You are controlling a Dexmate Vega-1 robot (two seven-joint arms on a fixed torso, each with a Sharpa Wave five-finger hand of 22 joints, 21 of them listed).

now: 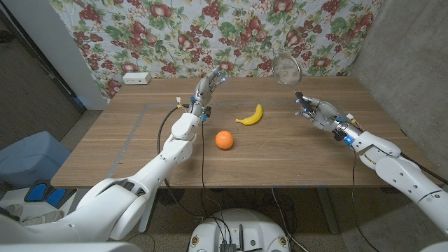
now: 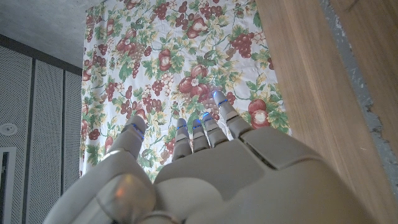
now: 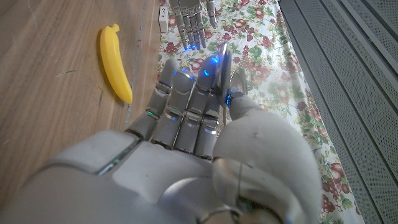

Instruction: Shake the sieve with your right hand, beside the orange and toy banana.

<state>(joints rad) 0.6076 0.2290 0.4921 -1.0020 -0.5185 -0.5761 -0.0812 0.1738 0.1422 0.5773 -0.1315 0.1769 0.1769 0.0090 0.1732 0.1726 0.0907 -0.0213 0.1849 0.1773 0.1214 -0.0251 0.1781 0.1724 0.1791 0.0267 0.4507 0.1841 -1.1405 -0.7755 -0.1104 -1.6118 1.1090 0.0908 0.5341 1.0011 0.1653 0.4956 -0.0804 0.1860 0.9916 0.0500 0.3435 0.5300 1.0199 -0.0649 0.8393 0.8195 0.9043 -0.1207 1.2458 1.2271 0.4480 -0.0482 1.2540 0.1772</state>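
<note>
A round metal sieve (image 1: 287,68) stands tilted up over the table's back right, slightly blurred. My right hand (image 1: 316,112) holds its handle, and in the right wrist view the sieve (image 3: 222,59) shows edge-on, pinched between thumb and fingers of that hand (image 3: 186,124). The yellow toy banana (image 1: 250,116) lies mid-table to the left of the right hand, also seen as the banana (image 3: 115,59). An orange (image 1: 224,140) sits nearer the front edge. My left hand (image 1: 207,87) is raised at the back middle, fingers apart and holding nothing; the left wrist view shows this hand (image 2: 205,168) before the cloth.
A floral cloth (image 1: 231,28) hangs behind the wooden table (image 1: 126,147). A white power strip (image 1: 136,78) lies at the back left corner. Cables (image 1: 166,122) run along the left arm. A blue bin (image 1: 28,157) stands on the floor left of the table.
</note>
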